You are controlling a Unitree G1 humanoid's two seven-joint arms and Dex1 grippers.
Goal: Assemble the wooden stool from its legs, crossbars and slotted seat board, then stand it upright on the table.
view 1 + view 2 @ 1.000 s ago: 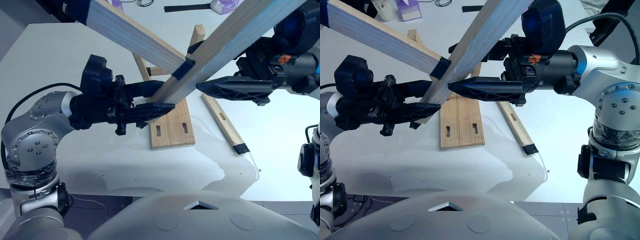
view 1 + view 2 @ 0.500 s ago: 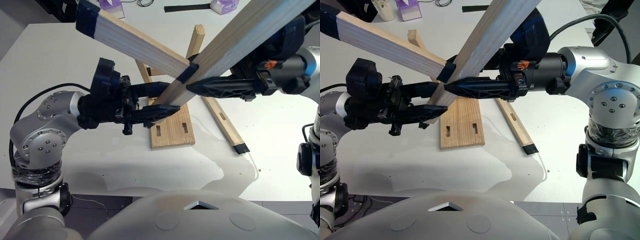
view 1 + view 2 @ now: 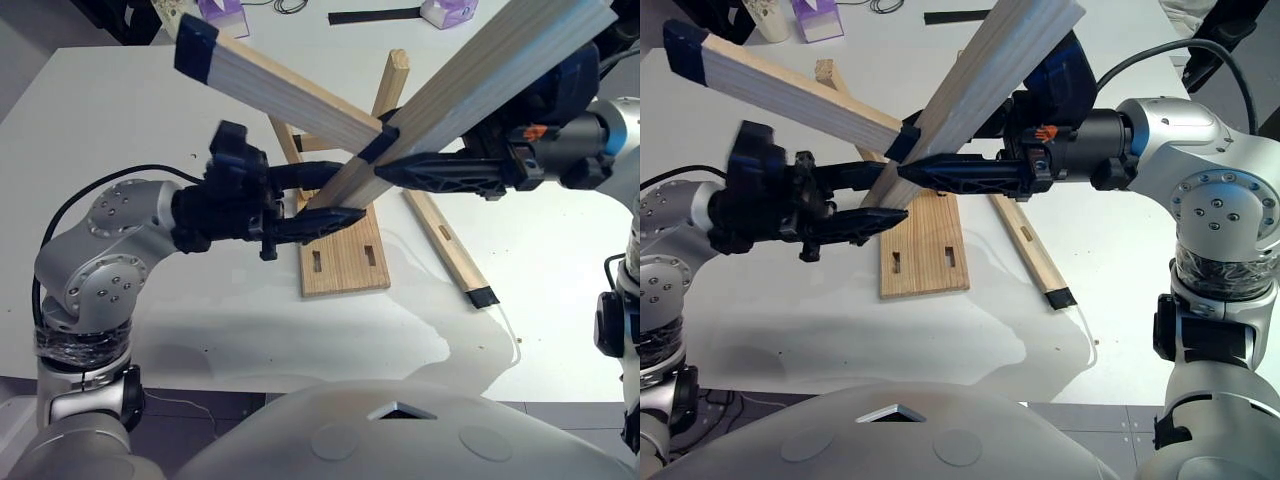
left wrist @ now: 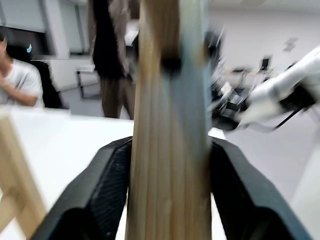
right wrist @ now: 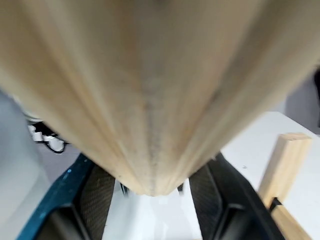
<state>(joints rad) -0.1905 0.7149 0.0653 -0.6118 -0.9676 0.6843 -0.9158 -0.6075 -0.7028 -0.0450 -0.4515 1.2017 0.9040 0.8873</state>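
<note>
Left fingers [image 3: 315, 218], right fingers [image 3: 440, 178] pinching one leg with a crossbar joined to it; one seat board [image 3: 345, 265], one loose leg.

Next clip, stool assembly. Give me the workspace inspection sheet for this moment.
Surface: white table, things spread over its middle and far edge.
Job's things: leg assembly, two boards crossed at a dark bracket, held in the air; slotted seat board flat beneath; loose leg beside it; two more legs standing in the seat board, joined by a crossbar.
Clutter: two purple boxes and a black strip at the far edge.
Grippers: left gripper and right gripper both shut on the leg assembly.
Cables: a coil at the far edge.
Surroundings: grey floor past the table's left corner.
</note>
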